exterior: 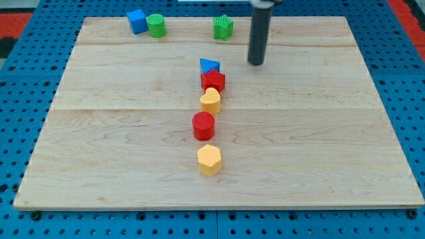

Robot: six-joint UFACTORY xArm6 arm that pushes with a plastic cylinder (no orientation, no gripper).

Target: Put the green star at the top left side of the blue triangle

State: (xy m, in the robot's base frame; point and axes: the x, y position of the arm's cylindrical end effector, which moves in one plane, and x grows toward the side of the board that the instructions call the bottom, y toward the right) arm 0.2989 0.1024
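Pincer: none fitted — my tip [256,63] rests on the board [119,133], right of the blue triangle [209,65]; the green star [223,27] sits near the top edge, well apart.

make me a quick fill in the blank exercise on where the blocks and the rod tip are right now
1. The blue triangle touches the ____ block just below it in the column.
2. The green star lies near the view's ____ edge of the board.
3. The green cylinder stands right beside the ____ cube.
4. My tip is to the view's ____ of the blue triangle.

Missing words: red; top; blue; right
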